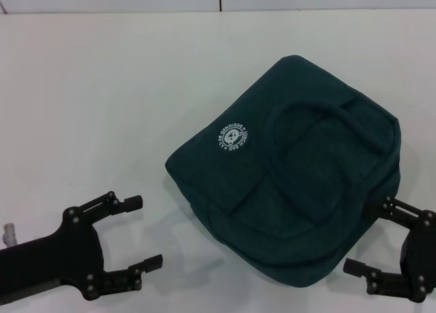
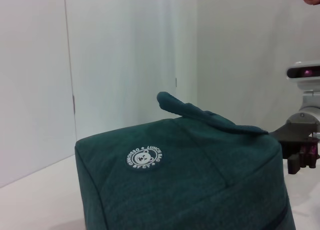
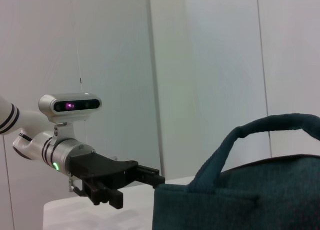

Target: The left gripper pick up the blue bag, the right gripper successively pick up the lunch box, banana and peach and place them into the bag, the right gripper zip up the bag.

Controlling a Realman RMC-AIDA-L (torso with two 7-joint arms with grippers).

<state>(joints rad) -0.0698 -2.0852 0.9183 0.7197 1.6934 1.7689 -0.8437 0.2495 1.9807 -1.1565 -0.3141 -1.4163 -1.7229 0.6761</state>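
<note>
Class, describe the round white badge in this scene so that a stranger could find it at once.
On the white table lies one dark teal bag, between the left tool and the right tool. The badge sits on its top near the far-left corner: a white lettered ring, the bag's only marking.

We read one marking only: a white round badge point(image 2: 145, 159) with a bear face, lettered "LUNCH BAG" and "DESIGNED BY CY", on the dark teal bag point(image 2: 200, 190), lower centre of the left wrist view.
</note>
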